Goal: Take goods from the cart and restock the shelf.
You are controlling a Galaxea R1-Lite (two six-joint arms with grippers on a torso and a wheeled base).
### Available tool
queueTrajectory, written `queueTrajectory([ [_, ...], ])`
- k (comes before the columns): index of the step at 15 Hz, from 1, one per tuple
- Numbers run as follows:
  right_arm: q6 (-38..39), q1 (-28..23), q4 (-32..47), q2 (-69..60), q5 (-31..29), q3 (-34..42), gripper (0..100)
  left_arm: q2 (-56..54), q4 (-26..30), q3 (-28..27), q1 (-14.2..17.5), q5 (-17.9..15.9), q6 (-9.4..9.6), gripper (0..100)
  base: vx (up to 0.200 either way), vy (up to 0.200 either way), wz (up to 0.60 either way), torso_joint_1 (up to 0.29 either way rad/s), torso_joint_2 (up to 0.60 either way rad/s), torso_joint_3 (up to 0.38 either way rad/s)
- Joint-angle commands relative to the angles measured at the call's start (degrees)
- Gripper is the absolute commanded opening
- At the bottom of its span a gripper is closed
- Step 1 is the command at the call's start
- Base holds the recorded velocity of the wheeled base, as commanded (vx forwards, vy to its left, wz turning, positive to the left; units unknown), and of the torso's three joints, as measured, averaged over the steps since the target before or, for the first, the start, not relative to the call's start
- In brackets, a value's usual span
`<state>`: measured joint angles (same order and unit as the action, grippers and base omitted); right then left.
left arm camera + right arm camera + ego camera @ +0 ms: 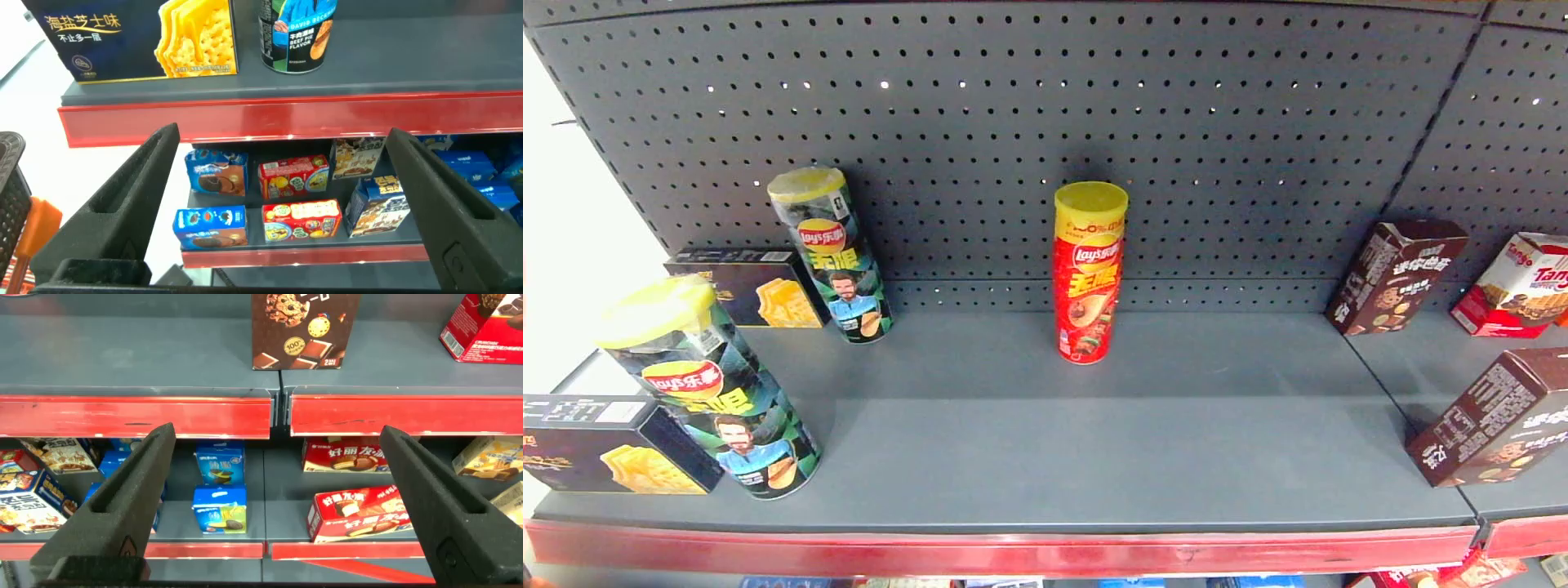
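Shelf (1094, 441) ahead; both hands (282, 135) (278, 431) spread wide.

Open black left pincer (282, 135) held before a grey shelf with a red front strip (270, 121).
On that shelf, a dark cardboard box printed with yellow crackers (139, 37) is seen beside the base of a green-and-black cylindrical can (298, 37). On the shelf below, small blue boxes (214, 173) and red boxes (292, 178) are stacked, framed by the spread fingers (122, 196).

Logo, perhaps flavour, on red can (1089, 273)
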<state>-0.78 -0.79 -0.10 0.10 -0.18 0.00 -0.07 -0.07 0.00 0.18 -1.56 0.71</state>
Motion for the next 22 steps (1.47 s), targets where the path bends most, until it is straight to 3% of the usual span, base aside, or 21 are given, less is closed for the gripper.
queueTrajectory([
  [1,0.2,0.0,-0.1,0.1,0.0,0.0,100,0.1,0.0,0.0,0.1,0.0,0.0,100,0.0,0.0,0.0,0.0,0.0,0.0],
  [4,0.0,0.0,-0.1,0.1,0.0,0.0,100,0.1,0.0,0.0,0.1,0.0,-0.09,100,0.0,0.0,0.0,0.0,0.0,0.0],
  [16,0.1,0.0,-0.1,0.1,-0.1,0.0,100,0.1,0.0,0.0,0.1,0.0,-0.09,100,0.0,0.0,0.6,0.004,0.0,0.002],
  [22,0.3,0.0,-0.1,0.1,-0.1,0.0,100,0.1,0.0,0.0,0.1,-0.1,-0.09,100,0.0,0.0,0.0,0.0,0.0,0.0],
])
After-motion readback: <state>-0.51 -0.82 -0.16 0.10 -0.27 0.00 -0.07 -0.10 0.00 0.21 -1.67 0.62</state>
